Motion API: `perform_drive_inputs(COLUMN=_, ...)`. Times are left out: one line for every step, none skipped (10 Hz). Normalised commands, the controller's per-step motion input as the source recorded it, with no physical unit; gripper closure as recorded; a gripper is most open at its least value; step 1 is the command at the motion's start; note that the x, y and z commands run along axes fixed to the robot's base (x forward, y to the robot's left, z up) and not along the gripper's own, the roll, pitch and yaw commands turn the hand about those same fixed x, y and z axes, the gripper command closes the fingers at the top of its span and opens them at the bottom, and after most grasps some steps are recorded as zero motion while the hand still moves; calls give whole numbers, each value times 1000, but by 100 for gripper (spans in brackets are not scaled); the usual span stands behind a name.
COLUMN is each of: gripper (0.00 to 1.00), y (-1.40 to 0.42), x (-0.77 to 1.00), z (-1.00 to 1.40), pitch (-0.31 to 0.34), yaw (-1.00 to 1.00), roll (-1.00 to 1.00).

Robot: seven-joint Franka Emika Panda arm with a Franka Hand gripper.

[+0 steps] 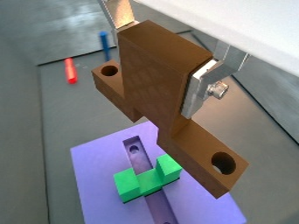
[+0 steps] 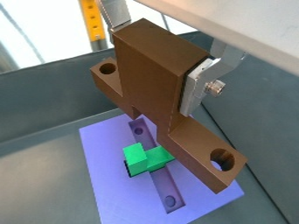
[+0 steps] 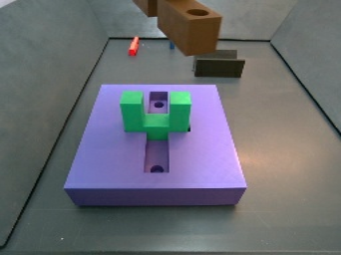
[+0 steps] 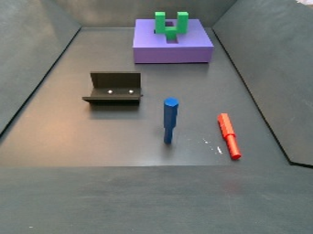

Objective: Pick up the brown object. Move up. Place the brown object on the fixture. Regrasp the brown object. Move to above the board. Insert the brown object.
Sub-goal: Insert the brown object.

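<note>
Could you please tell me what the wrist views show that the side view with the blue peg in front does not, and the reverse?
Only the wrist views show the gripper, its silver fingers clamped on the brown object. Unlike the wrist views, that side view shows the fixture, standing on the floor. Both show the purple board with the green U-shaped block on top. The upright blue peg and the lying red peg also appear in a wrist view.

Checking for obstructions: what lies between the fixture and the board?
Bare floor separates the fixture from the board in a side view; the hand grips the brown object.
</note>
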Motion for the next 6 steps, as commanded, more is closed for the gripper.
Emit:
perform_drive_inputs(gripper=100, y=0, x=0, z=-26, pitch=0, yaw=-797, roll=0)
perform_drive_inputs(gripper=100, y=0, x=63, z=-49, pitch=9, yaw=-783, roll=23)
perform_drive_inputs(gripper=100, y=-17, x=77, z=-57, pitch=26, yaw=-683, roll=51)
perform_drive_inputs(gripper=100, y=0, x=0, z=-200, pitch=40, yaw=-269, roll=61)
perform_drive_inputs(gripper=100, y=-177, x=86, z=-680, pitch=56, yaw=-543, roll=104)
perform_drive_inputs(gripper=100, y=-100, x=-3, z=-654, pitch=90, yaw=-477, roll=161)
